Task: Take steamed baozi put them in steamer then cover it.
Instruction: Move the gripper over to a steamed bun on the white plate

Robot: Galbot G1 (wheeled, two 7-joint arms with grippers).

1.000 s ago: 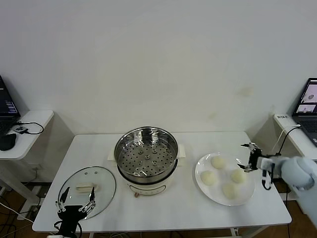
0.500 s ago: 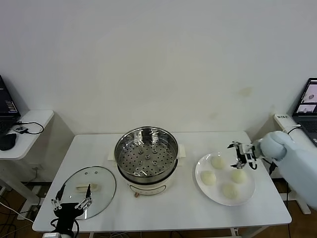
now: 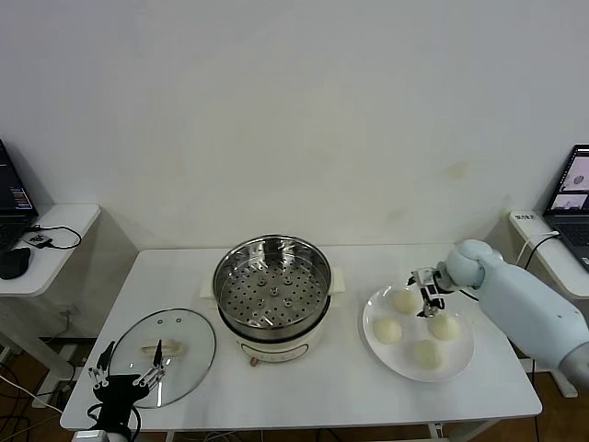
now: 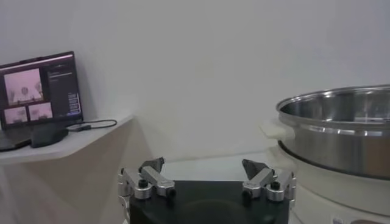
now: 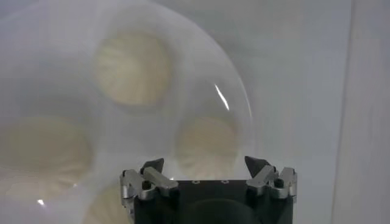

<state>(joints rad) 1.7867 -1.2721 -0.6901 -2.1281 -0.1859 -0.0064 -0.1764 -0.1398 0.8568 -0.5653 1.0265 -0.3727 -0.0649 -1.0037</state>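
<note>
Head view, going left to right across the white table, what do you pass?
Left hand → glass cover → steamer → white plate carrying four baozi → right hand, above the plate.

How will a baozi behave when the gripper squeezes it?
Likely soft: the baozi under the right gripper look like puffy dough, so closing jaws may dent it. Probably light. Rounded, so a nudge could slide it on the smooth plate.
</note>
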